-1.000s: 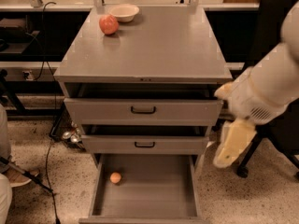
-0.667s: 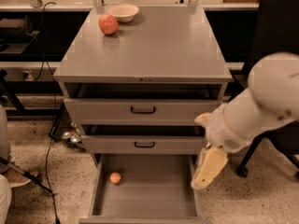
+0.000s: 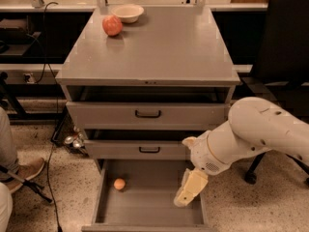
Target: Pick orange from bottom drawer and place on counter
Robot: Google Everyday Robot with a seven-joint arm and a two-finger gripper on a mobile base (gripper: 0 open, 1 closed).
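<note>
The small pale orange (image 3: 119, 183) lies on the floor of the open bottom drawer (image 3: 145, 215), at its left side near the back. My gripper (image 3: 185, 197) hangs over the right part of that drawer, pointing down, well to the right of the orange and apart from it. The white arm comes in from the right. The grey counter (image 3: 159, 47) is the cabinet's top, above the two upper drawers.
A reddish apple-like fruit (image 3: 112, 25) and a pale bowl (image 3: 127, 12) sit at the counter's back left. The two upper drawers with black handles (image 3: 148, 113) are slightly ajar. A black chair (image 3: 285, 57) stands at the right. A person's shoe (image 3: 26, 170) and cables lie at the left.
My arm and gripper have swung left and down, from beside the cabinet's right edge to over the right side of the open bottom drawer. The orange has not moved.
</note>
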